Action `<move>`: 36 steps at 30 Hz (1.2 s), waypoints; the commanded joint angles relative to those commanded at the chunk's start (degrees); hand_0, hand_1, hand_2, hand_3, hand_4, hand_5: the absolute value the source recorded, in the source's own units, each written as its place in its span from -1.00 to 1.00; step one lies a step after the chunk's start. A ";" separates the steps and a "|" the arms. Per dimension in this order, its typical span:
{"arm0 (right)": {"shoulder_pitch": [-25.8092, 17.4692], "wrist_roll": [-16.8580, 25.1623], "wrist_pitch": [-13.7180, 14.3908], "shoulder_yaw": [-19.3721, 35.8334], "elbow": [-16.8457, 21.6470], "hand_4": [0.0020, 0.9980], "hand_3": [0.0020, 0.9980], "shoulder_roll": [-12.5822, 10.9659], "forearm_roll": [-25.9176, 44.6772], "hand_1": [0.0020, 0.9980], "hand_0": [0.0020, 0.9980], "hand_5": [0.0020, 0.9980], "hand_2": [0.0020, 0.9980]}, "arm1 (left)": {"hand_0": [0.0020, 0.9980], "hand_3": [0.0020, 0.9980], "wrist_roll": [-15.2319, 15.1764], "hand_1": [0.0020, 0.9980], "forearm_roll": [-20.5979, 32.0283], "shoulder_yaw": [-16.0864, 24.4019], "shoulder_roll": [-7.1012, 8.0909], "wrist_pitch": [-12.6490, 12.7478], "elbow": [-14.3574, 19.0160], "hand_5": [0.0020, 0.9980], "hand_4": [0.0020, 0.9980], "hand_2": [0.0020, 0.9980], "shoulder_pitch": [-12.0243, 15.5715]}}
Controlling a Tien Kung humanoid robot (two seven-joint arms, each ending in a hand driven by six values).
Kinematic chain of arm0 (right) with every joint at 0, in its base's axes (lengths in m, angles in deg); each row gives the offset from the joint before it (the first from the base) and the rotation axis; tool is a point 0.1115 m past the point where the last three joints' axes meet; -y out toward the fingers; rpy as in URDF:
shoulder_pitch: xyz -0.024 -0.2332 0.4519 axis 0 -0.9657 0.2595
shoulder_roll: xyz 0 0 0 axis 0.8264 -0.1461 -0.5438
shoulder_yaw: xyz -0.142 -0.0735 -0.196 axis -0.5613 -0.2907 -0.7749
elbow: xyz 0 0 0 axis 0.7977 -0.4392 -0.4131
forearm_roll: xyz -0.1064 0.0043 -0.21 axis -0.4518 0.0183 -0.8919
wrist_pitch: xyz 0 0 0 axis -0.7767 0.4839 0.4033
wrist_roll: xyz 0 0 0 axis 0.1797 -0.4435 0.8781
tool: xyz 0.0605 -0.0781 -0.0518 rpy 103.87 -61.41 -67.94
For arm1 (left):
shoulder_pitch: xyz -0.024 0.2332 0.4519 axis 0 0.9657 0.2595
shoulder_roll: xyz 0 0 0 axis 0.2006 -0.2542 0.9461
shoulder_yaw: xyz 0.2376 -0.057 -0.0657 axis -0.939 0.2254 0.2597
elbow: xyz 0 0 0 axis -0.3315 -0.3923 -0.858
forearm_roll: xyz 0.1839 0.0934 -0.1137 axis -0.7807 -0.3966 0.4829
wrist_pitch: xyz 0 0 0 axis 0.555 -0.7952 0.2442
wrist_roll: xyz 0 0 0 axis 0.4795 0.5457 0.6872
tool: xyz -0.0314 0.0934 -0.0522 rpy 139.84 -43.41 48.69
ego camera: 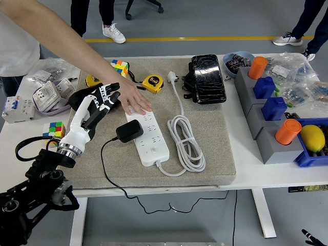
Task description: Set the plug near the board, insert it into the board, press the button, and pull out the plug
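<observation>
A white power strip [148, 138] lies on the grey mat [205, 164], its white cord [185, 143] coiled to its right. A black plug adapter [129, 131] sits at the strip's left edge, its black cable [107, 169] trailing toward the table front; I cannot tell whether its pins are seated. My left hand [99, 104] is lifted up and to the left of the adapter, fingers spread, holding nothing. A person's hand [130, 97] presses flat on the far end of the strip. My right hand is just visible at the bottom-right corner of the head view.
A yellow tape measure [152, 82] and Rubik's cubes [120, 67] [55, 129] lie at the left and back. A black pouch [206, 78] is at the back. Grey blocks [266, 110] with orange and blue pieces, and a blue bin [312, 148] holding a lemon, stand at the right.
</observation>
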 joint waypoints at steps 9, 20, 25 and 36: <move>-0.21 0.00 0.04 0.55 -0.06 0.92 0.10 0.19 -0.11 0.28 0.14 0.06 0.24 | 0.72 0.69 -0.13 0.73 0.27 0.94 -0.03 -0.05 0.13 0.39 0.98 0.78 0.58; -0.14 -0.01 0.04 0.75 -0.05 0.92 0.10 0.27 -0.19 0.28 0.14 0.06 0.24 | 0.71 0.68 0.44 0.71 0.15 0.99 -0.14 -0.31 0.52 0.40 0.98 0.76 0.52; -0.11 -0.01 0.06 0.92 -0.03 0.92 0.10 0.21 -0.22 0.28 0.14 0.06 0.24 | 0.71 0.68 0.45 0.71 0.15 1.00 -0.17 -0.31 0.62 0.40 0.98 0.76 0.42; -0.17 -0.05 0.05 0.78 -0.04 0.92 0.10 0.29 -0.26 0.28 0.14 0.06 0.24 | 0.70 0.68 0.61 0.70 0.19 1.09 -0.17 -0.40 0.91 0.41 0.98 0.76 0.43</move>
